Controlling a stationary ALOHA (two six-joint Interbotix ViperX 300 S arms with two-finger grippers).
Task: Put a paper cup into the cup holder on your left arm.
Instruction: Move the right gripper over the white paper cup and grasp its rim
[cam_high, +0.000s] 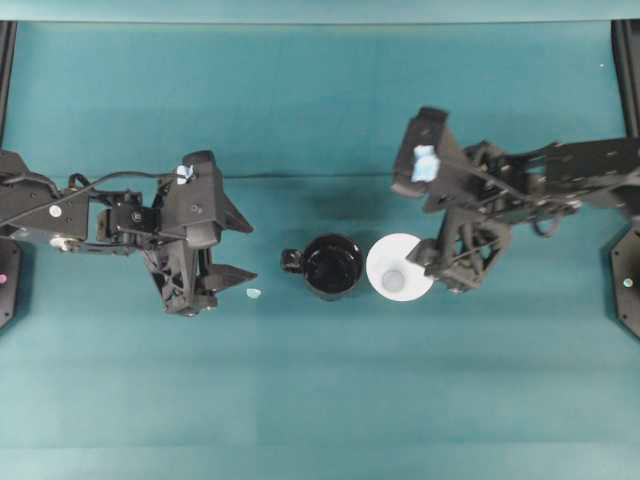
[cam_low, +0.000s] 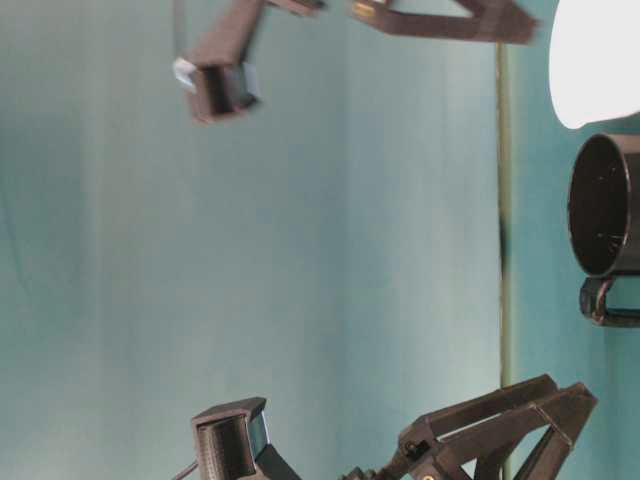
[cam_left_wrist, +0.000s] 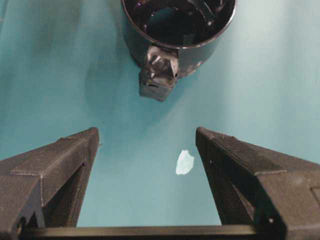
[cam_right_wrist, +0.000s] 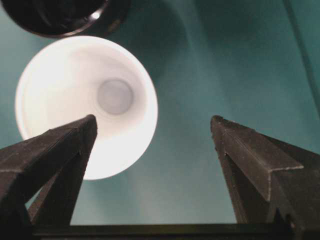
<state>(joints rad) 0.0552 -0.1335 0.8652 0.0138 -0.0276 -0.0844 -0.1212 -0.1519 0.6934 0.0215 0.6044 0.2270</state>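
Two black jointed arms face each other across the teal cloth-covered table (cam_high: 320, 420), and you have both of them free-handed. Your left arm (cam_high: 110, 215) points its left gripper (cam_left_wrist: 146, 142) at the holder's handle side, fingers spread wide with nothing between them but bare cloth and a small pale scrap (cam_left_wrist: 184, 162). Your right gripper (cam_right_wrist: 152, 130) is also spread wide and holds nothing; one finger (cam_right_wrist: 60, 150) overlaps the cup's rim in the wrist view, but I cannot tell whether it touches.

Next in size, the glossy black cylindrical cup holder (cam_high: 333, 266) stands upright in the middle of the table, its little handle stub toward the left arm. It looks empty. Just beside it, on the right arm's side, stands the plain white tapered paper cup (cam_high: 399, 267), mouth up, rim close to the holder's rim or touching it.

By my reading you are at the grasp step: the cup is not yet taken and not yet in the holder. Your next move calls for centring the right fingers across the cup wall, closing gently so the paper does not crush, then lifting clear of the holder's rim before carrying it over. Consider steadying the holder with the left gripper, since a nudge could slide it.
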